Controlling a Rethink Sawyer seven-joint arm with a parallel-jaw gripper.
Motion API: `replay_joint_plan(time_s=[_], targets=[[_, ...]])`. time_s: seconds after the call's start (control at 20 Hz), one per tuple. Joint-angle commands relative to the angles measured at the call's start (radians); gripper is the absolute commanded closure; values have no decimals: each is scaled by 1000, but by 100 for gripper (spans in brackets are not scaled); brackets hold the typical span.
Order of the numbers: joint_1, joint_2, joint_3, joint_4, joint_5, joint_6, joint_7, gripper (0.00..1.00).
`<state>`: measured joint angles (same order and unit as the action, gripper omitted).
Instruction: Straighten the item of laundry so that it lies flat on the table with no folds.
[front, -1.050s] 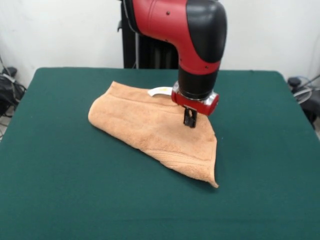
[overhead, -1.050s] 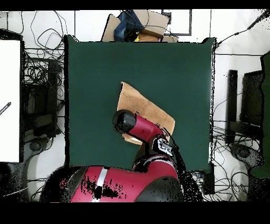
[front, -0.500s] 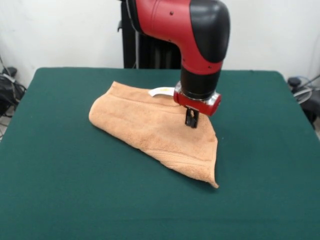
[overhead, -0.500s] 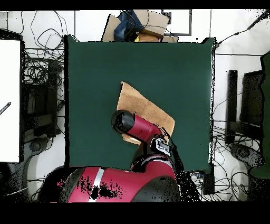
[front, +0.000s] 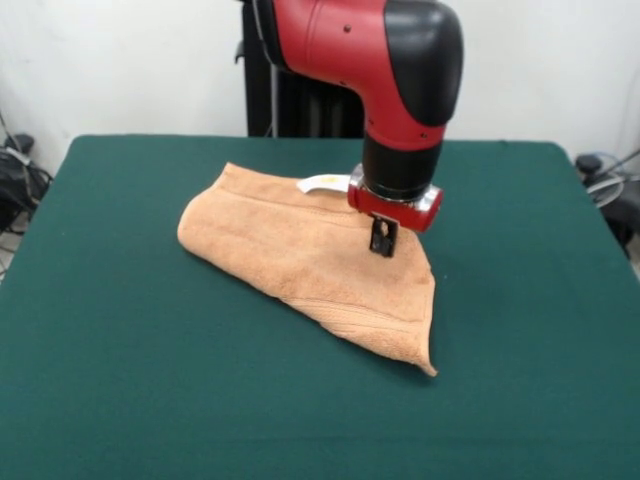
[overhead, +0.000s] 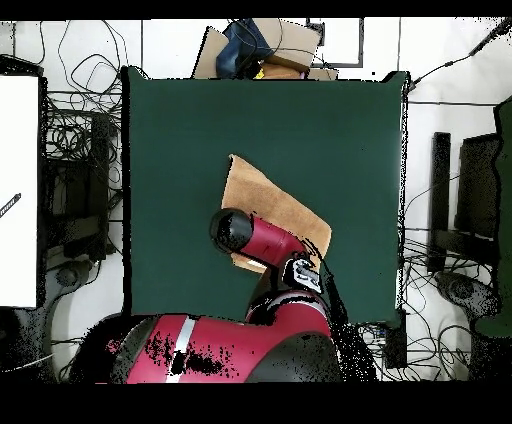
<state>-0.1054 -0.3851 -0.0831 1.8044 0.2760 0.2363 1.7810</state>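
The towel (front: 310, 265) lay folded into a rough triangle a little beyond the middle of the table (front: 120, 380), nearer the far edge than the near one. Its rounded fold faced the left edge in the front view, and one pointed corner reached toward the near right, with a woven border band running along the near side. A small white tag (front: 322, 183) stuck out from the towel's far edge; no writing on it could be read. In the overhead view the towel (overhead: 270, 205) showed as a tan wedge near the table's (overhead: 180, 120) centre, partly covered by the arm (overhead: 262, 240).

The gripper (front: 380, 238) hung just over the towel's right-hand part, close to the cloth or perhaps touching it; the front view did not settle which. The fingers were a small dark shape under the red wrist ring, and whether they were apart or together could not be told.

Against the picture of a second before, the gripper had not noticeably moved in the front view, and the towel kept the same shape and place.
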Motion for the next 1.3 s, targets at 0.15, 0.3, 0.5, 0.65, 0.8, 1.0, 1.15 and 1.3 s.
replay_joint_plan(time_s=[0.15, 0.3, 0.5, 0.65, 0.8, 1.0, 1.15, 1.3], targets=[[-14, 215, 117, -118, -48, -115, 99, 100], [-9, 204, 123, -111, -50, -96, 107, 100], [14, 203, 105, -115, -50, -81, 113, 100], [26, 252, 93, -161, -58, -88, 95, 100], [29, 297, 89, -204, -70, -93, 78, 100], [21, 322, 105, -230, -85, -84, 72, 100], [29, 316, 110, -224, -86, -77, 95, 100], [42, 307, 109, -226, -93, -66, 106, 100]])
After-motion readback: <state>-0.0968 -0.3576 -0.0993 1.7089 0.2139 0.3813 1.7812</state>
